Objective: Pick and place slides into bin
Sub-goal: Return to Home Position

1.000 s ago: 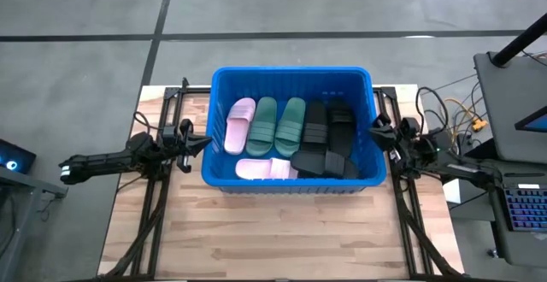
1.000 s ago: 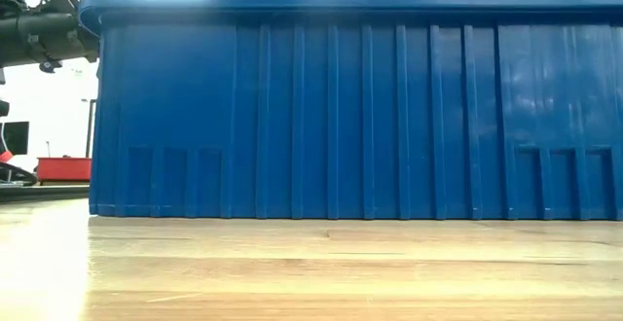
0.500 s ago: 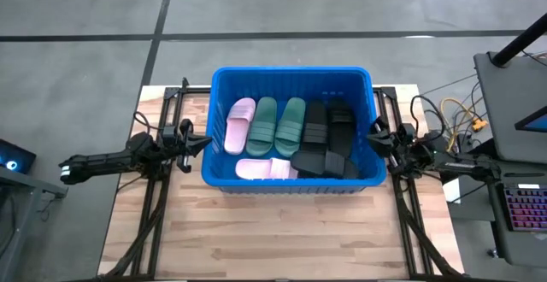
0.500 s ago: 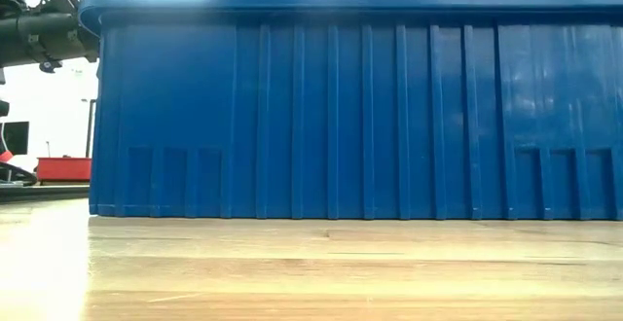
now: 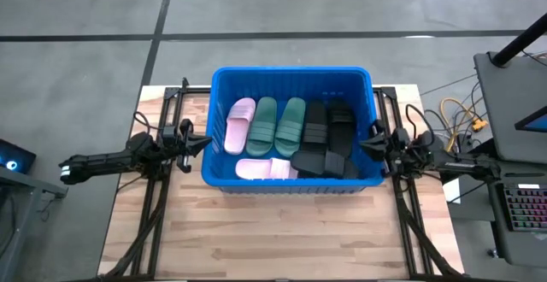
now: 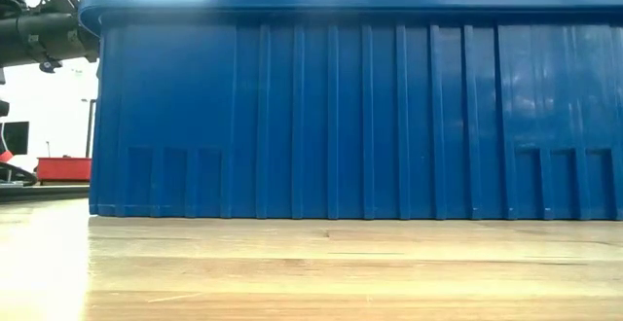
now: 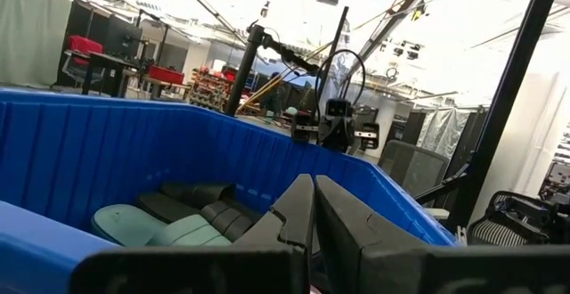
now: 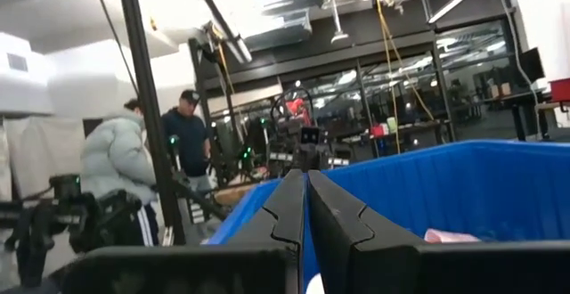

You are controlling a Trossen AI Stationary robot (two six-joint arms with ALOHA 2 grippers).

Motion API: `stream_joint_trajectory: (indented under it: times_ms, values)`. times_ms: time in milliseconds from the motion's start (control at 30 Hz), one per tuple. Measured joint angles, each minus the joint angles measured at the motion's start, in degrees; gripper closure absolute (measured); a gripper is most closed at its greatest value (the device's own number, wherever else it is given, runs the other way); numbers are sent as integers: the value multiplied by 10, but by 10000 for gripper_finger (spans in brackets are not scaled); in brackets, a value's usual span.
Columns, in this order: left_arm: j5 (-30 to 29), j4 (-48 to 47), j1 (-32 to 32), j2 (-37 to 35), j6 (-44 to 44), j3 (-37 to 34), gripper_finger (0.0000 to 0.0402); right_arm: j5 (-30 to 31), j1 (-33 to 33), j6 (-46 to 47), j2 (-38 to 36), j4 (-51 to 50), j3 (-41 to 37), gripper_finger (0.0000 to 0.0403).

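The blue bin (image 5: 291,80) stands at the middle of the wooden table; in the low view its ribbed wall (image 6: 341,107) fills the frame. Inside lie a pink slide (image 5: 238,125), two sage green slides (image 5: 277,121), black slides (image 5: 329,137) and another pink slide (image 5: 263,169) at the near wall. My left gripper (image 5: 205,142) is shut and empty just outside the bin's left wall. My right gripper (image 5: 365,142) is shut and empty at the bin's right rim.
Bare wooden tabletop (image 5: 282,231) lies near the bin's front. A laptop (image 5: 513,102) and cables (image 5: 453,111) sit off the table's right edge. Two people (image 8: 151,165) stand in the room beyond the table.
My right gripper has moved a little toward the table's left and near edge, closer to the bin's right rim. The left arm and the slides have kept still.
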Motion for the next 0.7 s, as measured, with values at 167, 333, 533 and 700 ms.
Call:
stream_joint_trajectory:
  times_ms: [167, 333, 533, 700]
  values:
    - [0, 0, 0, 0, 0, 0, 402, -8, 0, -6, 0, -24, 2, 395]
    - [0, 0, 0, 0, 0, 0, 402, -13, 0, -6, 0, -26, 2, 395]
    - [0, 0, 0, 0, 0, 0, 402, -22, 0, -26, 0, -33, 2, 395]
    - [0, 0, 0, 0, 0, 0, 402, -35, 0, -32, 1, -36, 2, 394]
